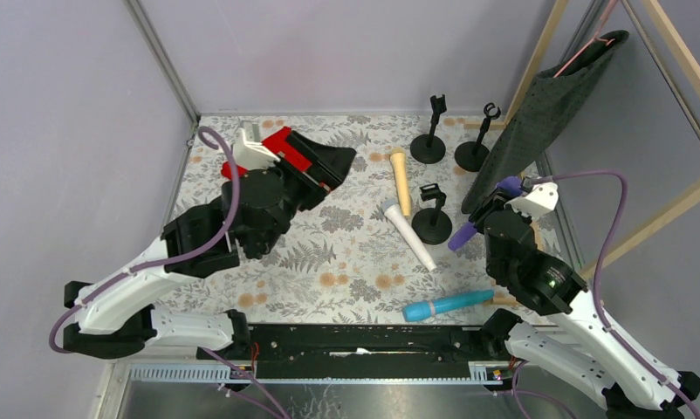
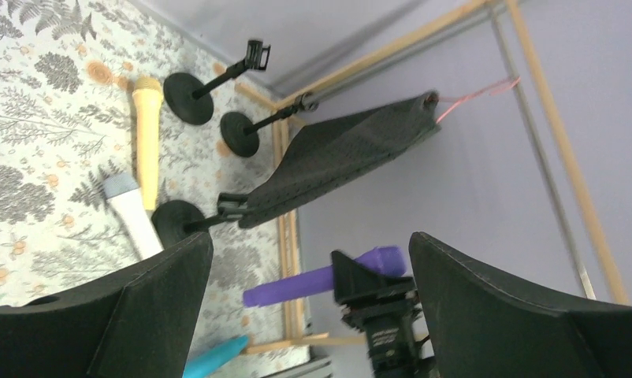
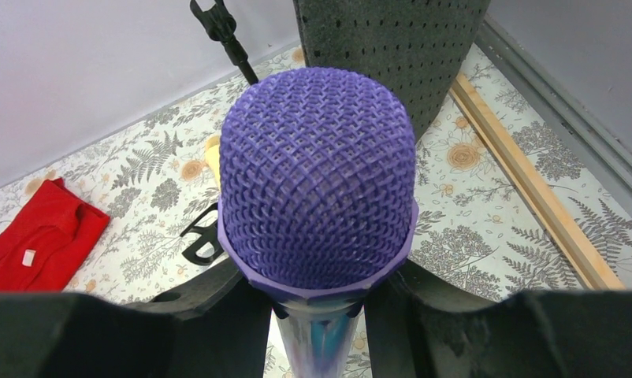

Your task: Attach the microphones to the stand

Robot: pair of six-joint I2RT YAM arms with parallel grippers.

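My right gripper (image 1: pixel 489 218) is shut on the purple microphone (image 1: pixel 463 235), held above the mat just right of the nearest stand (image 1: pixel 432 220). In the right wrist view its mesh head (image 3: pixel 317 181) fills the middle, with my right gripper (image 3: pixel 318 315) clamping the handle below it. The white microphone (image 1: pixel 409 232) and the cream-yellow microphone (image 1: pixel 401 179) lie left of that stand. The light blue microphone (image 1: pixel 447 304) lies near the front edge. Two more stands (image 1: pixel 429 140) (image 1: pixel 477 144) rise at the back. My left gripper (image 1: pixel 332 170) hangs open and empty (image 2: pixel 310 236) over the mat's left part.
A red cloth (image 1: pixel 281 148) lies under the left arm's wrist at the back left. A dark perforated panel (image 1: pixel 547 113) hangs from a wooden frame (image 1: pixel 669 205) on the right, close behind the right gripper. Grey walls enclose the mat.
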